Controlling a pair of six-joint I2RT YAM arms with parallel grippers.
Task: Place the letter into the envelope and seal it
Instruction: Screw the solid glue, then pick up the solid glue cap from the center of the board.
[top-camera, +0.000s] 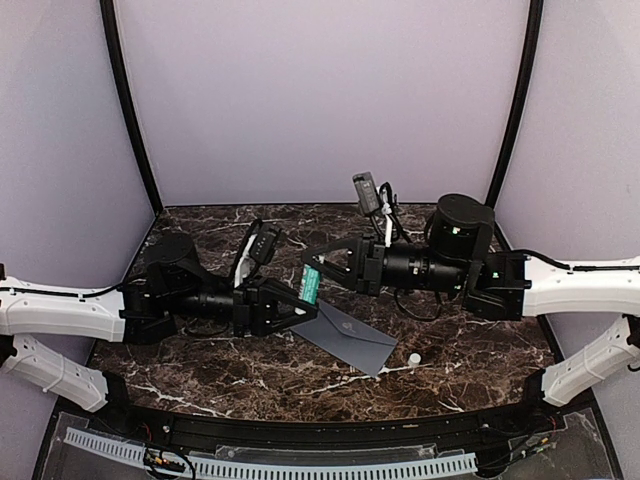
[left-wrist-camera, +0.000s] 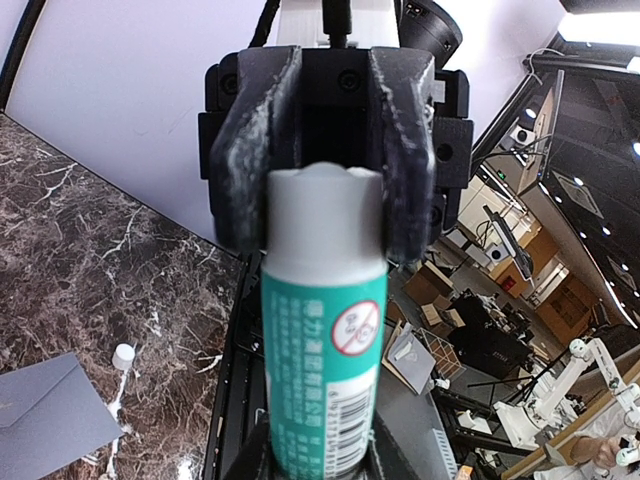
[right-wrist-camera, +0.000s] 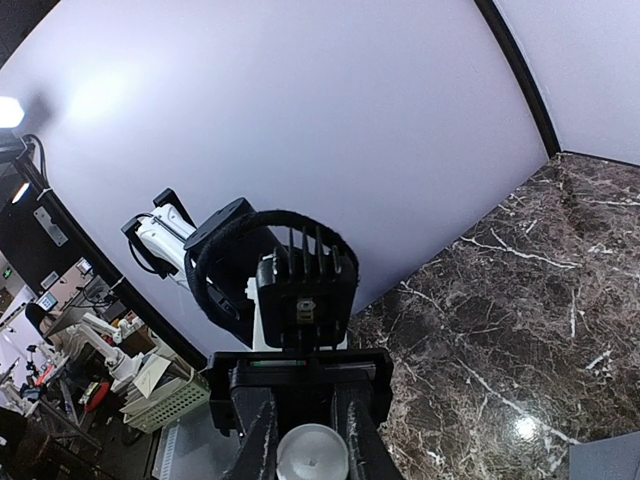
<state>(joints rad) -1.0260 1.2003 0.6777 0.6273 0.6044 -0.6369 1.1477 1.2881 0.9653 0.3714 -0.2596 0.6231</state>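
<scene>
A teal glue stick (top-camera: 311, 284) hangs in the air between both grippers, above the table's middle. My left gripper (top-camera: 298, 302) is shut on its barcode end (left-wrist-camera: 322, 420). Facing it, my right gripper (top-camera: 323, 268) is shut on the stick's grey end (left-wrist-camera: 322, 195). In the right wrist view that end shows as a pale disc (right-wrist-camera: 312, 455) at the bottom edge. The slate-grey envelope (top-camera: 352, 337) lies flat on the marble just right of and below the stick, also seen as the envelope (left-wrist-camera: 50, 420). The letter does not show in any view.
A small white cap-like piece (top-camera: 414, 358) lies on the dark marble table (top-camera: 470, 350) right of the envelope, and shows as a white piece (left-wrist-camera: 123, 355) in the left wrist view. Lilac walls close the back and sides. A black rail (top-camera: 300, 430) runs along the near edge.
</scene>
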